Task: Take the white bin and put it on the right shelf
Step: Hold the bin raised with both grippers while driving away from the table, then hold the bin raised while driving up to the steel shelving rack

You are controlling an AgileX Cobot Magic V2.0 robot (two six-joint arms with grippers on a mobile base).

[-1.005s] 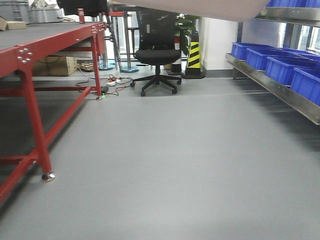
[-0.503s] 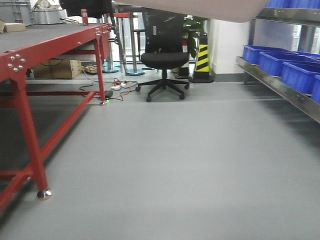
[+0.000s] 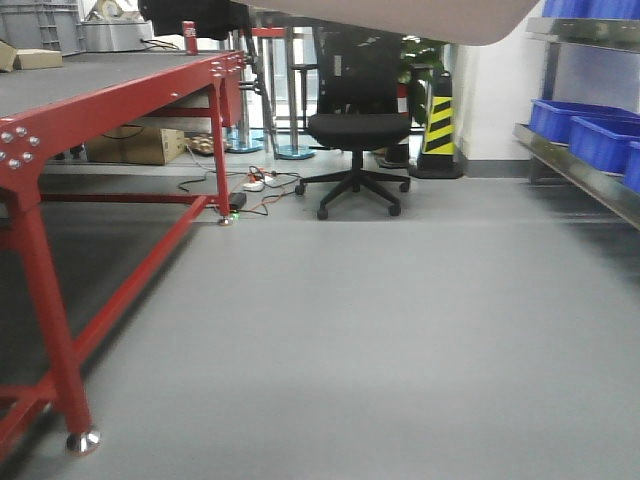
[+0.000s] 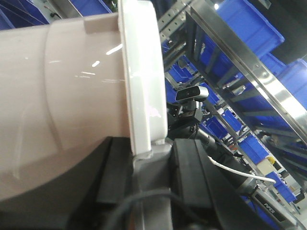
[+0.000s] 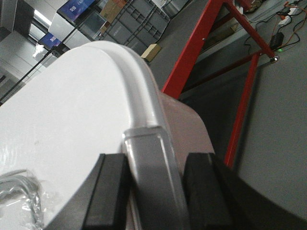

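The white bin [image 3: 400, 15] hangs above the front camera; only its pale underside shows at the top edge. In the left wrist view its pinkish side [image 4: 62, 96] and white lid rim fill the left half. My left gripper [image 4: 152, 172] is shut on the grey clasp at that rim. In the right wrist view the white lid [image 5: 72, 120] lies flat, and my right gripper [image 5: 153, 191] is shut on the grey clasp at the other end. The right shelf [image 3: 580, 170], shiny steel, runs along the right edge and also shows behind the bin [image 4: 249, 72].
Blue crates [image 3: 600, 135] sit on the steel shelf. A red-framed table [image 3: 100, 95] with a dark top stands at the left. A black office chair [image 3: 355, 125], a striped cone [image 3: 438, 125] and floor cables [image 3: 255, 185] are ahead on the grey floor.
The front view has swung left: chair, cone and shelf slid to the right in frame, and the red table reaches further in. The bin stays held overhead.
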